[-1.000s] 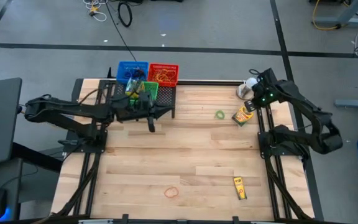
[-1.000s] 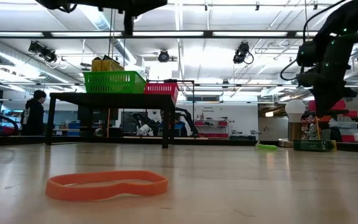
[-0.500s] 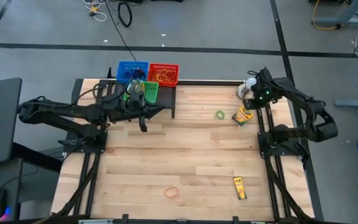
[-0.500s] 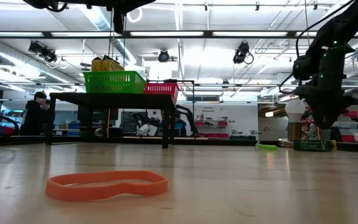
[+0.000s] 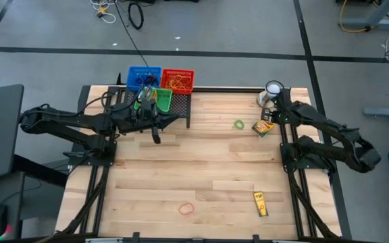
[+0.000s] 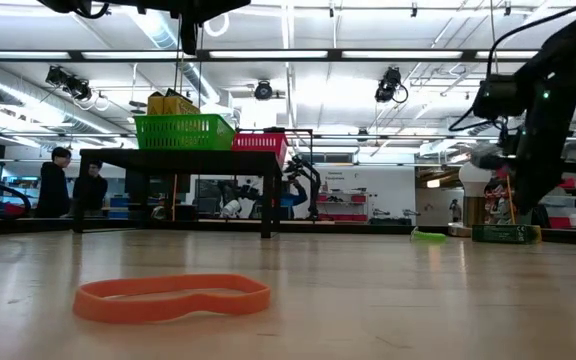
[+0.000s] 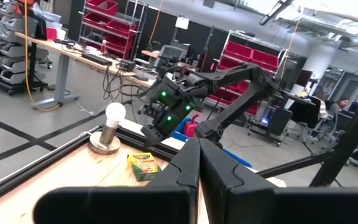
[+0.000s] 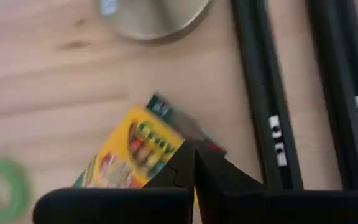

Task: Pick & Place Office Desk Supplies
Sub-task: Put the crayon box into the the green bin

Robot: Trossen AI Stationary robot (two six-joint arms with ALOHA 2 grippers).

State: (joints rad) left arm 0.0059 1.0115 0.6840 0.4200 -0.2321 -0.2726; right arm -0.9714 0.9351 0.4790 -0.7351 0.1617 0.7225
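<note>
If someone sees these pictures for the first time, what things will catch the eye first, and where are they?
The bright baskets catch the eye first: a blue basket and a red basket at the table's far edge, with a green basket on the dark rack beside them. Next, the right gripper hovers with shut fingers over a yellow crayon box near the white ball on its round base. In the low view, an orange rubber band lies large in the foreground.

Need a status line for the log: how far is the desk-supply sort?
Done: the red basket already holds bands, and the green basket a crayon box. In hand: nothing; the right tool is shut just above the crayon box by the lamp, and the left tool is shut, empty, by the baskets. Left: that box, the near crayon box, the green band and the orange band.
</note>
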